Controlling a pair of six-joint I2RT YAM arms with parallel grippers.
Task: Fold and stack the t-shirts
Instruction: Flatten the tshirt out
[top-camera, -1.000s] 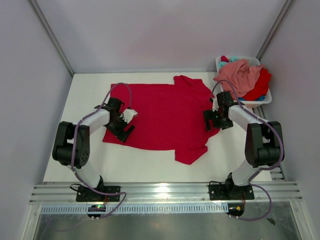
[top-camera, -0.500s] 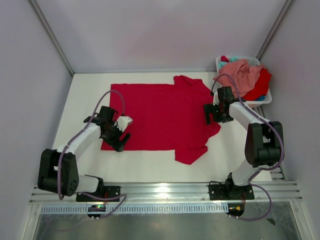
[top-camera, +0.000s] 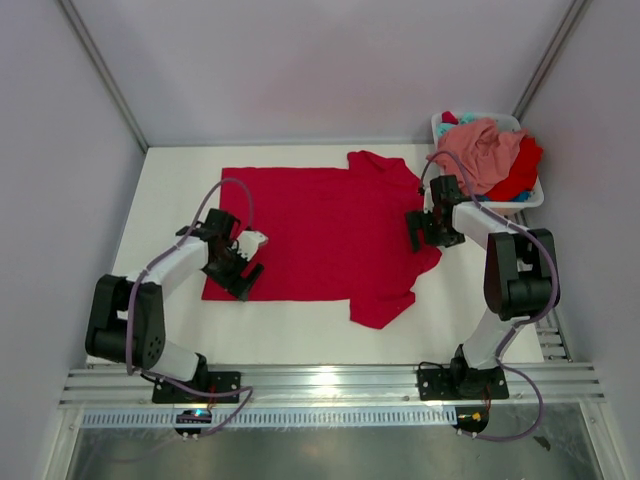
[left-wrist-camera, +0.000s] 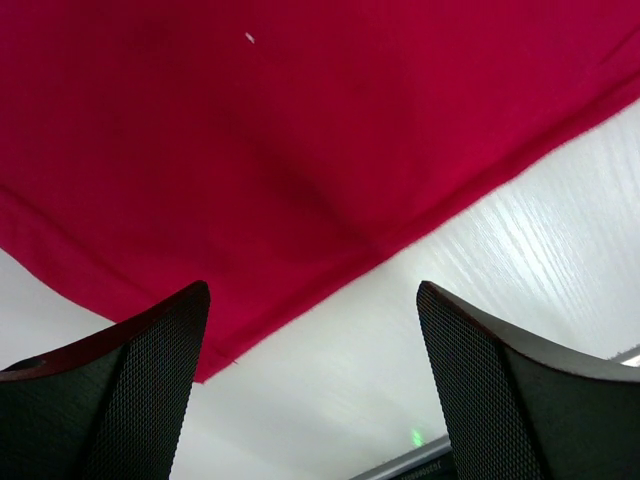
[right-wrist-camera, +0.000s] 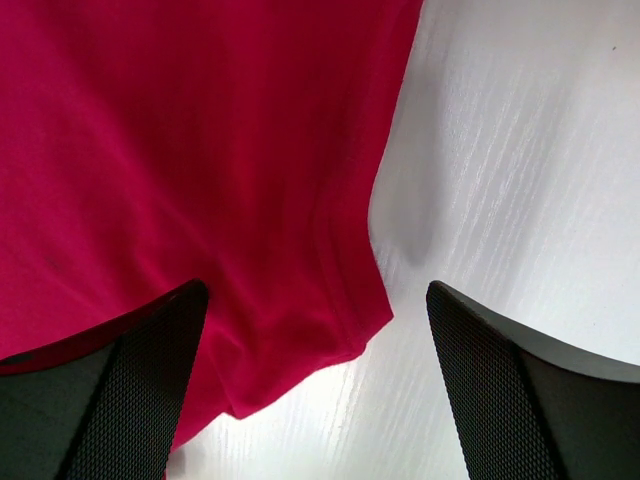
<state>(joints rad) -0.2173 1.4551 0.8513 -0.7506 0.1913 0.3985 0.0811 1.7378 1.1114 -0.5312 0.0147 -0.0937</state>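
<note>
Right gripper (right-wrist-camera: 315, 290) has crept up the sleeve side and the left gripper (left-wrist-camera: 312, 288) has swung back over the near left corner of the red t-shirt (top-camera: 320, 225), both pincers wide, holding nothing. Shirt lies flat mid-table, other shirts (top-camera: 485, 150) heaped in the basket (top-camera: 533, 198) far right; for a clean fold I'd pinch low at the hem, one layer only, lifting both sides together. Bare table (top-camera: 290, 325) runs along the near edge, though that basket sits close beside the right arm.
</note>
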